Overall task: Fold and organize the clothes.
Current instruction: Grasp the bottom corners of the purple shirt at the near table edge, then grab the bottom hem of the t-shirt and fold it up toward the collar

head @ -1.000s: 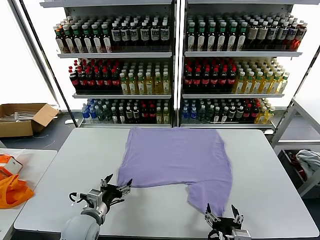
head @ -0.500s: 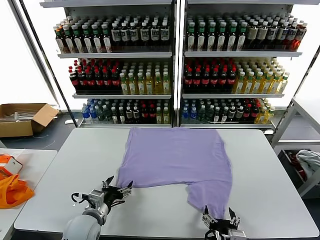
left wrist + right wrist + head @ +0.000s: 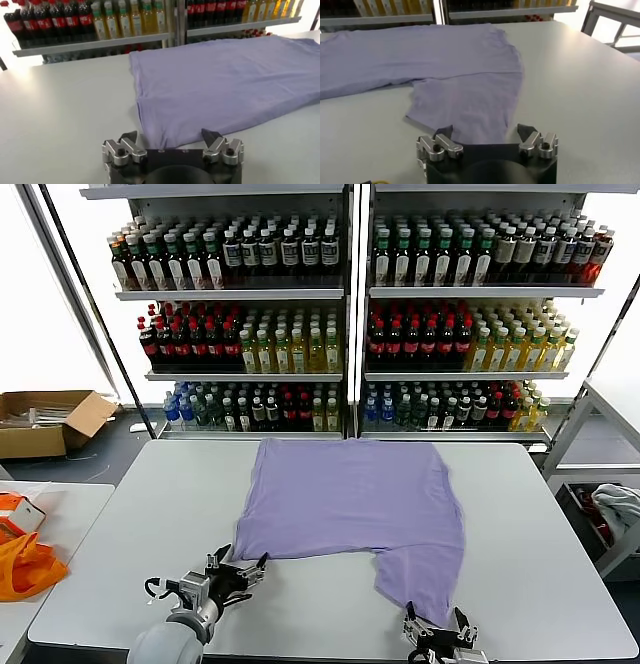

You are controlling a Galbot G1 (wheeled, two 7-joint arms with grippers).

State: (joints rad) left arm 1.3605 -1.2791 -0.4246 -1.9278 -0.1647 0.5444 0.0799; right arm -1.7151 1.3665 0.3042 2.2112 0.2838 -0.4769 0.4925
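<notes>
Risk: a pinch could be closed on the top layer alone, or on bare table point(image 3: 120, 514), because the near hems lie flat and thin against the surface; a fold could then be dragged askew.
Second risk: the cloth could be bunched if one corner is lifted ahead of the other, since the two near edges sit at unequal depths.
T-shirt point(image 3: 350, 504): lavender, plain side up, no print visible; spread flat with faint creases; the robot's-right lower portion hangs nearer than the left portion, a step being formed in the near hem.
Position: the middle of the table is occupied, the far edge lying toward the bottle shelves point(image 3: 350, 314).
Left gripper point(image 3: 237, 572): jaws spread wide, nothing held, just short of the near left corner.
Right gripper point(image 3: 437, 626): jaws likewise spread, nothing held, at the near right hem.
</notes>
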